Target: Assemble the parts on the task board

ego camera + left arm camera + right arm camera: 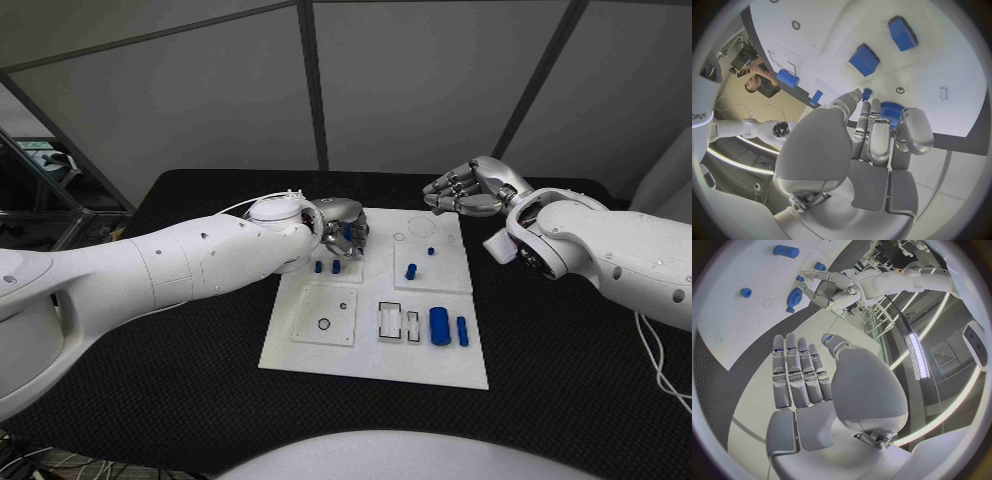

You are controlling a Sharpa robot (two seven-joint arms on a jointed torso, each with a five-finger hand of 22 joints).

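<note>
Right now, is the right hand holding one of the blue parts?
No. The right hand has its fingers spread with nothing in them, raised off the task board.

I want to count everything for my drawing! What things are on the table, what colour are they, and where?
task board: one, white, middle of the black table.
table: one, black, under the board.
small blue parts: two, standing on the board beside the left hand.
blue pegs: two, on the board's upper right panel.
blue cylinders: two, lying side by side on the board's right part.
blue gears: two, round and ridged, a small one held in the left hand's fingers and a large one on the board.
left hand: silver, over the board's upper left, holding the small gear.
right hand: silver, holding nothing, above the board's far edge.
</note>
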